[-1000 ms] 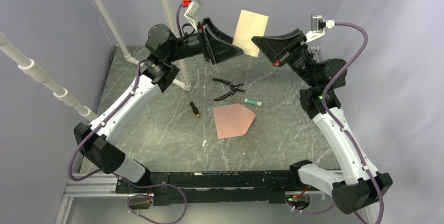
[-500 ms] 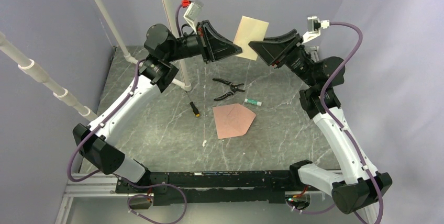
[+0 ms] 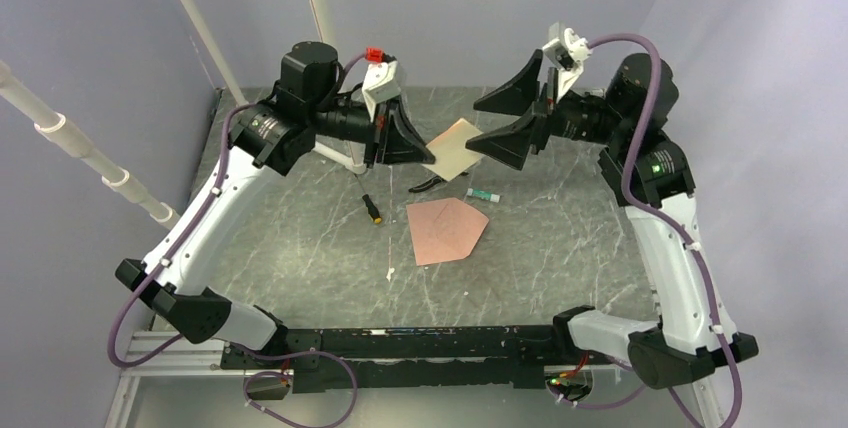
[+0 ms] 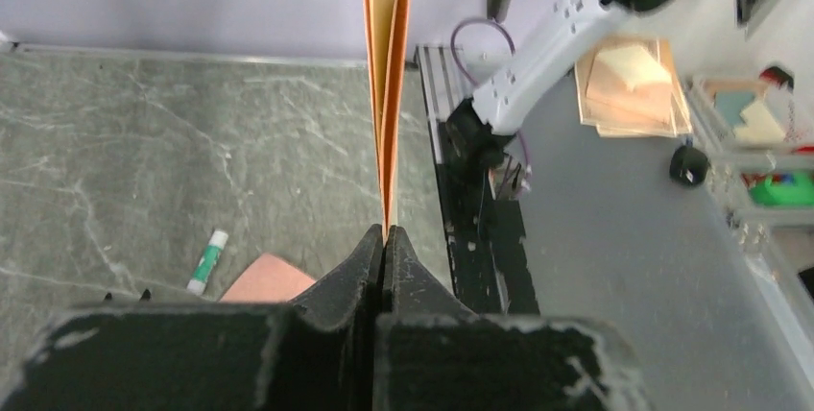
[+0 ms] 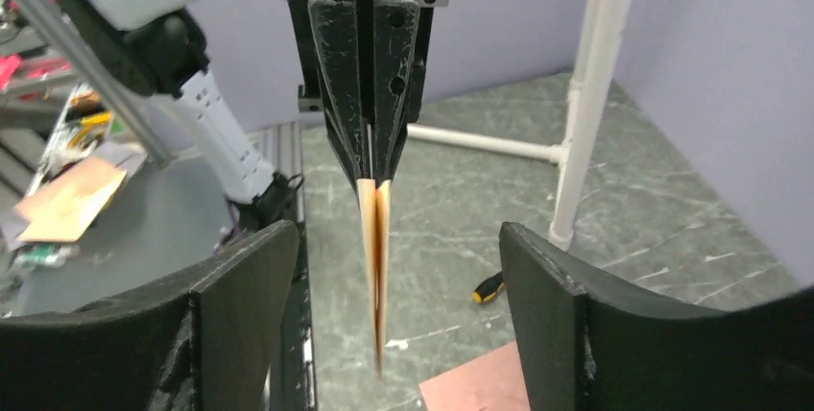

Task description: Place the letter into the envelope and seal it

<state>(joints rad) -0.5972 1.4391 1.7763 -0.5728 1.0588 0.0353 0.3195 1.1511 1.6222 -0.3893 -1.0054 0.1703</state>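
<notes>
— Where's the letter (image 3: 458, 148)?
— In the air above the tabletop (image 3: 560, 238). One edge is pinched in the closed left tool (image 3: 430, 159). Its free edge sits between the right tool's (image 3: 477, 127) wide-open jaws, with clear gaps on both sides.
— And the envelope (image 3: 445, 230)?
— Flat below, flap spread, bare tabletop along its near edges. Both arms are raised and reach inward, tools facing each other.

A dark green-grey marbled table (image 3: 560, 238) carries a few things. A pinkish envelope (image 3: 445, 230) lies flat about mid-table, its flap open and pointing toward the right edge. Just beyond it, toward the far edge, lie a small glue stick (image 3: 482, 193) and partly hidden black pliers (image 3: 424, 185). A short screwdriver (image 3: 372, 209) lies to the envelope's left, and a white scrap (image 3: 390, 274) nearer the near edge.
</notes>
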